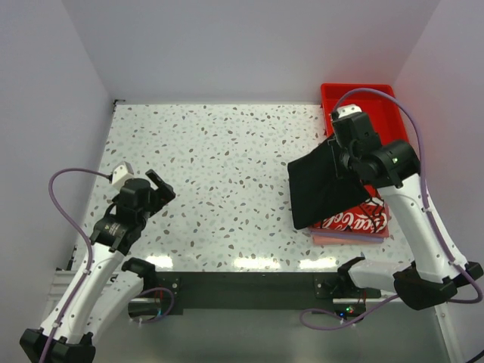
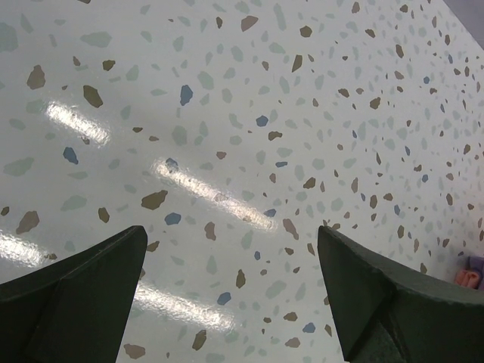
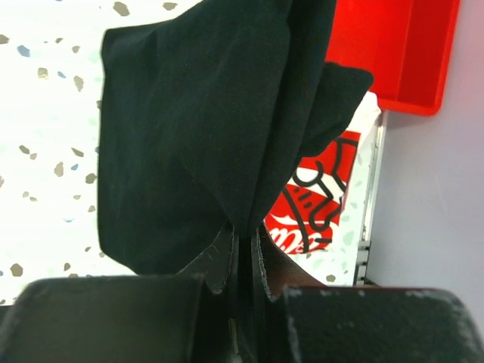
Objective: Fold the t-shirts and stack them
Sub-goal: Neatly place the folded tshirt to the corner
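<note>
- Hanging from the right fingers (image 3: 215, 268), which are clamped on its bunched edge: plain black cloth t-shirt (image 1: 321, 185), partly over the white red-printed t-shirt (image 1: 355, 221).
- Left fingers (image 2: 83, 283): apart, empty.
- Already folded, best laid straight on the stack.

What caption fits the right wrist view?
Right gripper shut on the black t-shirt, lifted above the printed white t-shirt beside the red tray.

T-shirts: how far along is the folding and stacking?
Done: a printed shirt lies folded on a pink shirt. In hand: the right gripper is shut on the black shirt, held up over that stack. To do: lay it, already folded, on top. The left gripper is open, empty.
</note>
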Robot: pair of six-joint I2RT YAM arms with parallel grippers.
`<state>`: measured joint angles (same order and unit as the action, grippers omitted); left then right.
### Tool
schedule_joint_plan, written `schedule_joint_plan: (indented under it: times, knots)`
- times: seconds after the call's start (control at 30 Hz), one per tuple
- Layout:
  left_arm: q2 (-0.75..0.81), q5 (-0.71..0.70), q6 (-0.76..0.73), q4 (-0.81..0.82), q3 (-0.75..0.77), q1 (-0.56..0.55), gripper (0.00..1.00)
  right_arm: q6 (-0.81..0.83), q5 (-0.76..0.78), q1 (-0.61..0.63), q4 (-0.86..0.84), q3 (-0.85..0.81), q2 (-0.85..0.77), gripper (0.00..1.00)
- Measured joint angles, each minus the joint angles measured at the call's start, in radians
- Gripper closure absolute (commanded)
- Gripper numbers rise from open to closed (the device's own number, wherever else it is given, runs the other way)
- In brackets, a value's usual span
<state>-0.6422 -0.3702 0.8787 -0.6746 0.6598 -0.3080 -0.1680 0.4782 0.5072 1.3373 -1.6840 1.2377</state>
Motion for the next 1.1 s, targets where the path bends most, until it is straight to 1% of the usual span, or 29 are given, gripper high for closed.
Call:
schedule_joint_plan:
  times: [0.2,0.43,0.67,0.87,1.0,1.03,1.07,1.1]
  knots:
    - [-0.010,0.000,0.000,0.000,0.000,0.000,0.00,0.005,0.015,-0.084,0.000,0.042,-0.018,1.00]
    - [-0.026,0.003,0.000,0.002,0.000,0.000,0.00,0.006,0.060,-0.183,-0.023,0.139,-0.031,1.00]
    - [-0.031,0.008,-0.003,0.005,0.000,0.000,0.00,0.003,0.093,-0.302,-0.110,0.270,-0.034,1.00]
    - [-0.040,0.016,-0.005,0.007,0.000,0.000,0.00,-0.003,0.083,-0.423,-0.223,0.416,-0.024,1.00]
    - [-0.057,0.019,-0.007,0.007,0.000,0.000,0.00,-0.014,0.081,-0.480,-0.271,0.480,-0.005,1.00]
    - [-0.061,0.021,-0.007,0.007,0.000,0.000,0.00,-0.019,0.081,-0.489,-0.277,0.490,0.000,0.84]
    - [-0.064,0.022,-0.007,0.007,0.000,0.000,0.00,-0.029,0.081,-0.494,-0.285,0.500,0.002,0.75]
    - [-0.067,0.023,-0.007,0.007,0.000,0.000,0.00,-0.037,0.083,-0.497,-0.290,0.509,0.004,0.62]
